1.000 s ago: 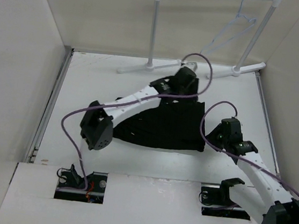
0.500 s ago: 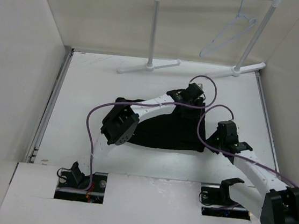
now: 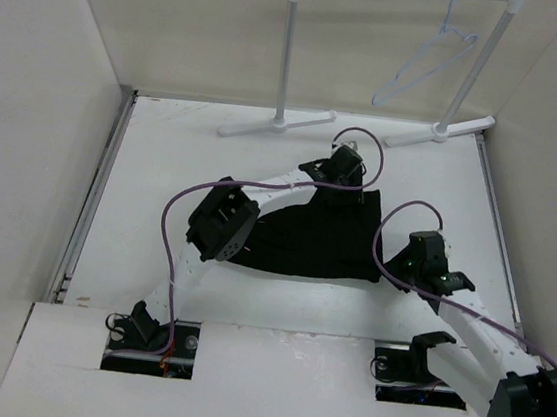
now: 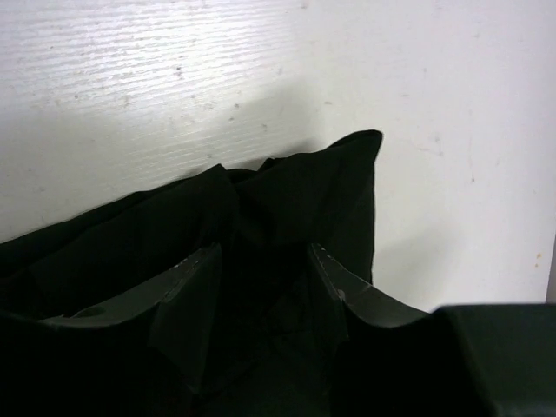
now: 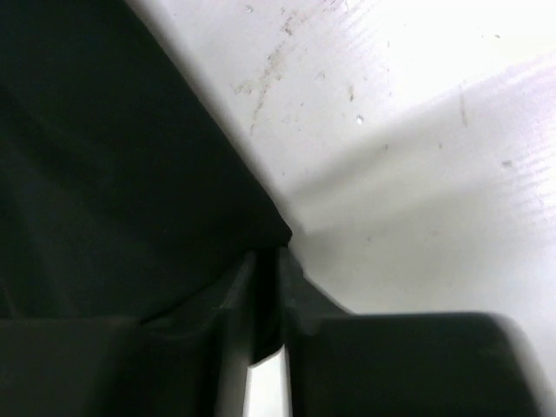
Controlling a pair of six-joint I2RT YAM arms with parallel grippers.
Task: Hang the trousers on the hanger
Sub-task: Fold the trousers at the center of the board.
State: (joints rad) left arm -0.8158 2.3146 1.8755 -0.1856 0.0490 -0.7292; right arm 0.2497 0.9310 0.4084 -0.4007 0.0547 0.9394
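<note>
While the hanger (image 3: 420,69) hangs by its hook from the top bar of the rack (image 3: 289,49) at the far right, the trousers (image 3: 305,242) lie well apart from it on the middle of the table (image 3: 164,155). They are folded into a flat, roughly four-sided black heap. Its right side is straight, and its left side tapers under the left arm. The cloth is matte and plain, and shows almost no detail from above. The hanger is a thin pale wire triangle, tilted on the bar.

In the left wrist view, the left end effector (image 4: 265,261) is at the far edge of the heap, near its far right corner. Its fingers (image 4: 187,287) stand partly apart. A soft ridge of black cloth rises into the gap between them, and the pointed corner lies just beyond on the white surface. Whether the fingers are clamped on that ridge cannot be told.

The right end effector (image 5: 268,261) is at the heap's near right corner. Its fingers (image 5: 239,295) are drawn almost together, with only a thin pale slit showing lower down between them. The tips are clenched where the trousers' edge comes to a point, so they seem to grasp the hem. To the left of them, dark cloth fills the right wrist view.
</note>
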